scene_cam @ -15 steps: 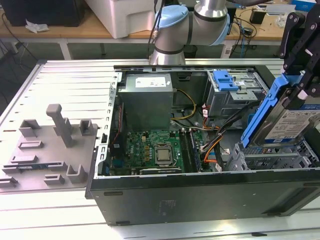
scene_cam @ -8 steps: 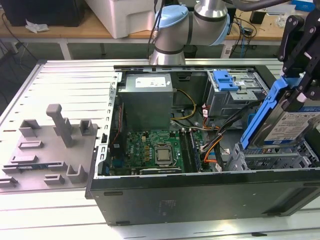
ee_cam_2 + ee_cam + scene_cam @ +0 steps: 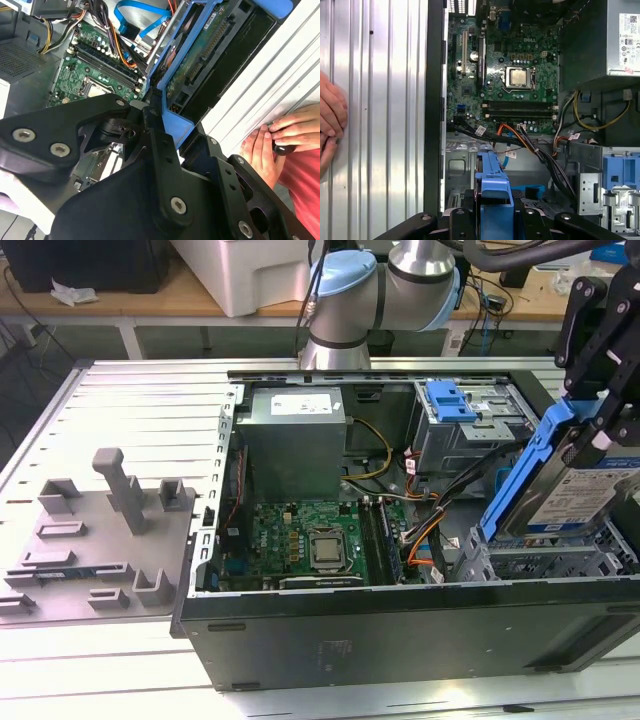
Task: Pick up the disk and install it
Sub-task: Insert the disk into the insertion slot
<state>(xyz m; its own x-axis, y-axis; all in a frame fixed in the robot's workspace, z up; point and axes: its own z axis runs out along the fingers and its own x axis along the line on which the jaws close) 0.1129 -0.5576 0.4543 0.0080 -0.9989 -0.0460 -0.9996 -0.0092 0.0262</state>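
Observation:
My gripper (image 3: 598, 430) is shut on the disk (image 3: 575, 495), a silver drive with a blue-and-white label clipped in a blue carrier frame. I hold it tilted above the drive bay (image 3: 560, 560) at the exterior view's right end of the open computer case (image 3: 400, 640). In the second wrist view the black fingers (image 3: 155, 135) clamp the blue frame, and the disk's green circuit board (image 3: 200, 55) faces the camera. In the first wrist view the carrier's blue edge (image 3: 494, 190) sits between the jaws of the gripper (image 3: 494, 215), over the bay's grey metal floor (image 3: 460, 165).
A grey drive cage with a blue latch (image 3: 450, 400) stands behind the bay. Cables (image 3: 430, 530), the motherboard (image 3: 310, 540) and the power supply (image 3: 295, 440) fill the case. A person's hands (image 3: 280, 135) (image 3: 330, 117) rest on the ribbed table beside the case. A grey fixture plate (image 3: 100, 540) lies at the exterior view's left.

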